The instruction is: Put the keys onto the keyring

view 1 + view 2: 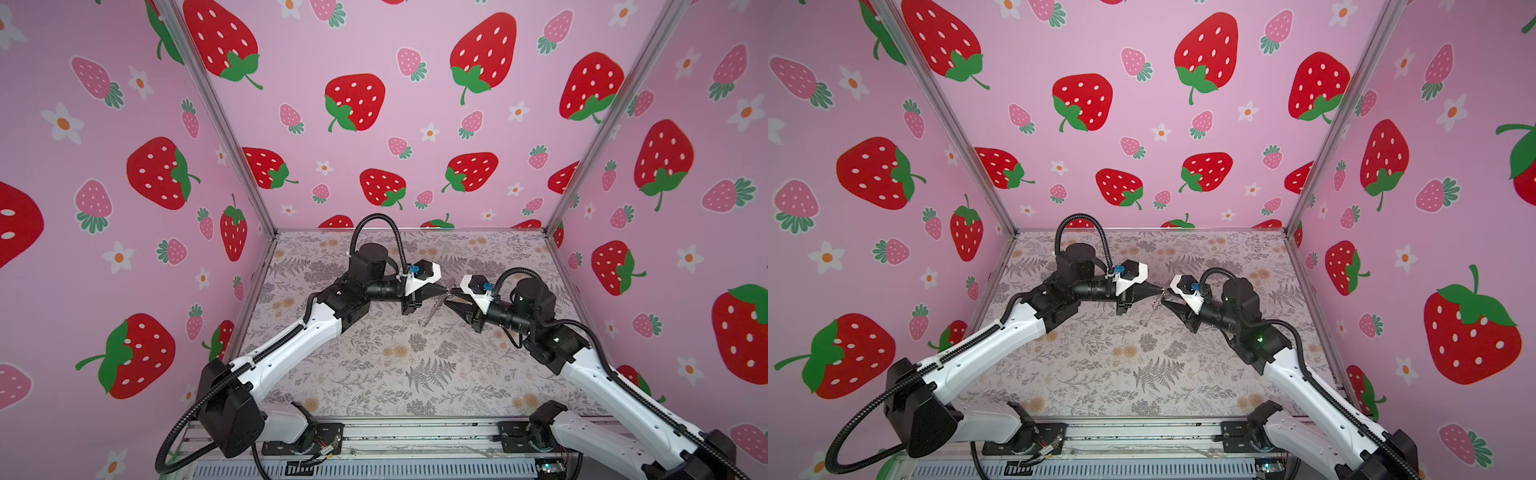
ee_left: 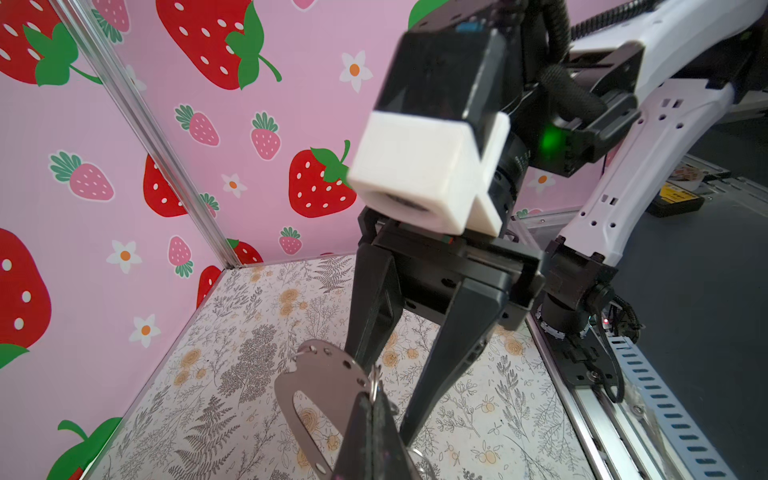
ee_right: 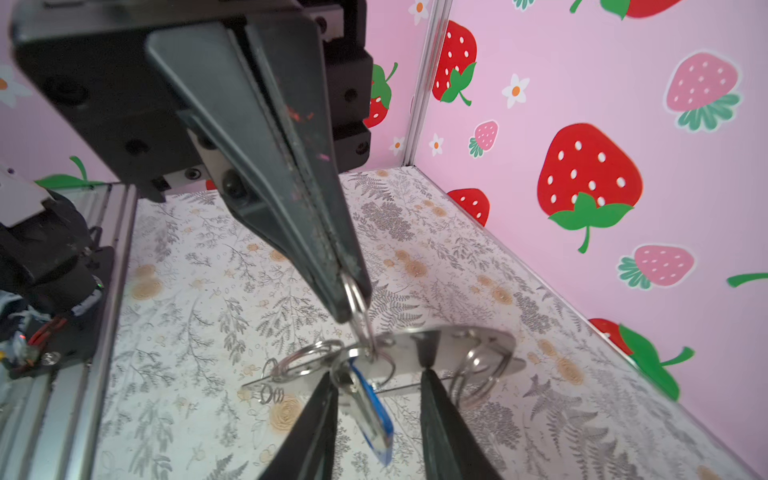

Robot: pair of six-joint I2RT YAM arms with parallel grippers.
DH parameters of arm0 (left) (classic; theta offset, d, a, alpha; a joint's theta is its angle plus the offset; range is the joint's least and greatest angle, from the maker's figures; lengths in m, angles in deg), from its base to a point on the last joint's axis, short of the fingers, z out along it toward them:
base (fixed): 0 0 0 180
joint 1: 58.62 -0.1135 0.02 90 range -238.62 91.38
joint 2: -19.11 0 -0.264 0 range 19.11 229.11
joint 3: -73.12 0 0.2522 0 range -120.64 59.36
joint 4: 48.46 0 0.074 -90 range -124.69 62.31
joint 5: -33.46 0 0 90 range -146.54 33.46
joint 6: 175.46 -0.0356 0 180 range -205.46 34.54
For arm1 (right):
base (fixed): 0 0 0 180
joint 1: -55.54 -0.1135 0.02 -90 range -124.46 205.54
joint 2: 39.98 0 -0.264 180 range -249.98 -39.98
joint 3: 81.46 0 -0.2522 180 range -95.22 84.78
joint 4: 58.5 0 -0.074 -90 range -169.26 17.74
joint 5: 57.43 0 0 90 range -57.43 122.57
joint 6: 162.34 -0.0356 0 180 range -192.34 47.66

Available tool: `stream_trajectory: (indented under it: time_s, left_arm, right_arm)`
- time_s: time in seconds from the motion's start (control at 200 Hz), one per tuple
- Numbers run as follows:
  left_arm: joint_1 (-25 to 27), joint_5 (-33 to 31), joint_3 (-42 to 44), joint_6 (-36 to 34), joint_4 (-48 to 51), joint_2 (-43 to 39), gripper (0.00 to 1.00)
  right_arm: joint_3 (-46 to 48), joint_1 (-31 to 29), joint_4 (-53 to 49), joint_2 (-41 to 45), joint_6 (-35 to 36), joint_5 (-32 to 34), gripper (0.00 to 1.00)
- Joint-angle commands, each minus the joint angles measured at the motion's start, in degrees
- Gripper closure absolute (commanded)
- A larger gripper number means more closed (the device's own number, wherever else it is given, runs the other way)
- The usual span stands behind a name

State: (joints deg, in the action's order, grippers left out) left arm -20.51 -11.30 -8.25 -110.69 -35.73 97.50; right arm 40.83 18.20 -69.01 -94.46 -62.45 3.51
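Observation:
The keyring (image 3: 457,347), a shiny grey curved plate with holes and several metal rings, hangs in the air between both arms; in both top views it dangles as a thin strip (image 1: 432,312) (image 1: 1151,311). My left gripper (image 2: 376,395) (image 3: 353,305) is shut on one of its small rings (image 3: 358,316). The keys, a blue tag (image 3: 374,411) joined to a small silver key, hang from the ring cluster under the plate. My right gripper (image 3: 378,374) is open, its fingers (image 2: 451,353) on either side of the tag, tips close to the plate. The two grippers meet tip to tip (image 1: 445,289) (image 1: 452,300).
The floral table (image 1: 395,374) lies below, boxed in by strawberry-print walls with metal corner posts (image 1: 232,145). A metal rail (image 1: 415,436) with the arm bases runs along the front edge. A large loose ring (image 3: 478,374) hangs from the plate's far end.

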Motion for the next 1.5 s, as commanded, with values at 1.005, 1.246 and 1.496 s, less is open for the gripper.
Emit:
stream_trajectory:
  time_s: [1.005, 1.246, 1.496]
  left_arm:
    - [3.53, -10.56, -5.66, -17.41, 16.8, -1.32, 1.0]
    - [4.45, -10.73, -6.39, -18.36, 17.74, -0.66, 1.0]
    - [4.45, -11.88, -6.04, -17.23, 17.04, -0.81, 1.0]
  right_arm:
    - [-7.95, 0.43, -10.63, 0.79, 4.61, -1.46, 1.0]
    - [-9.69, 0.43, -12.56, -1.6, 6.42, -2.4, 1.0]
    - [-12.76, 0.36, -19.27, -2.99, 12.31, -1.19, 1.0]
